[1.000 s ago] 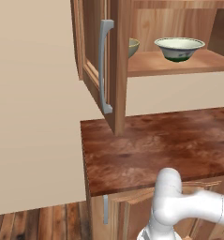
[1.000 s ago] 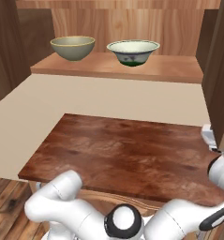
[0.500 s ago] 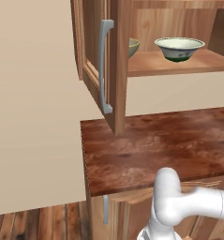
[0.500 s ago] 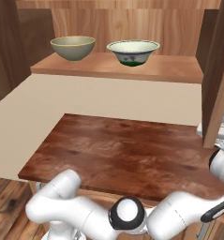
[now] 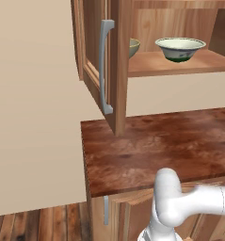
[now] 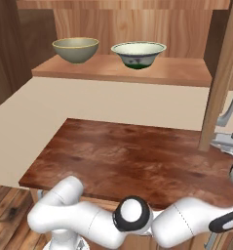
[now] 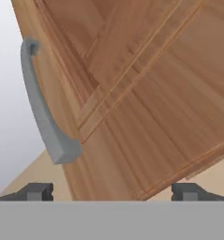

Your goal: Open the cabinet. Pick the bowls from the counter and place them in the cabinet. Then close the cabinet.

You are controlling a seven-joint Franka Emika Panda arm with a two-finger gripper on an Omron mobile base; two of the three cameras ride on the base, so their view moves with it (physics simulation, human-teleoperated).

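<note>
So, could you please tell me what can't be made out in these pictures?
- Olive bowl: left base view, mostly behind the left cabinet door.
- Right cabinet door: right base view, cut off by the picture's edge.
- Door handle: hand view; whether the open gripper touches the door can't be told.

My gripper stands spread wide, close against the raised-panel face of the right cabinet door, whose grey bar handle juts out just beside it. The left door hangs open over the desk's left edge, its handle sticking outward. The desk is bare from front edge to back wall, free to cross. On the shelf, the olive bowl and the white-green bowl take the left and middle; the right end stays free.
</note>
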